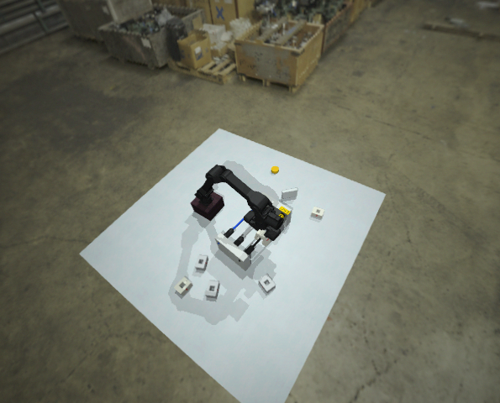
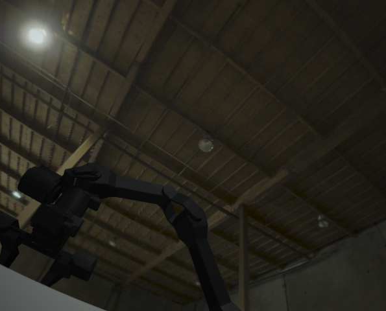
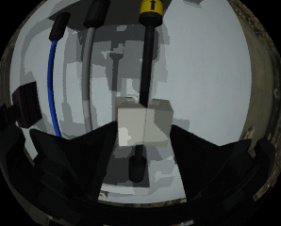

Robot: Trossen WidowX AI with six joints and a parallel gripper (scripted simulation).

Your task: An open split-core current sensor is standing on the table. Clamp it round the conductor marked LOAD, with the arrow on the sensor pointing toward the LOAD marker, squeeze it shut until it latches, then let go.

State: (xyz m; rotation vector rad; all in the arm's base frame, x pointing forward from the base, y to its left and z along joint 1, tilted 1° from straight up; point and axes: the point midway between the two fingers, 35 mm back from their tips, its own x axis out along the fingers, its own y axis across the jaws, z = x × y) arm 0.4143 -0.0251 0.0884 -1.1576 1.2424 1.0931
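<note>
The pale sensor [image 3: 145, 126] [image 1: 260, 234] sits between the fingertips of my gripper [image 3: 143, 127] [image 2: 24, 275], which is shut on its sides. The black conductor [image 3: 147, 61] runs lengthwise past the sensor, below its near face in the wrist view, and comes out at both ends. Two parts of the sensor show on either side of it at the far end. Whether they are closed round it cannot be told. The yellow sleeve with a black arrow [image 3: 151, 6] is at the conductor's far end. The yellow LOAD marker [image 1: 284, 211] is beside the arm's wrist. The sensor's own arrow is not visible.
The blue conductor [image 3: 51, 85] [image 1: 239, 224] and grey conductor [image 3: 88, 71] run to the left. The white end block [image 1: 232, 250] holds black sockets. Several pale square pieces [image 1: 201, 262] [image 1: 266, 283] [image 1: 317, 212], a white plate [image 1: 289, 193] and a yellow disc [image 1: 274, 170] lie around.
</note>
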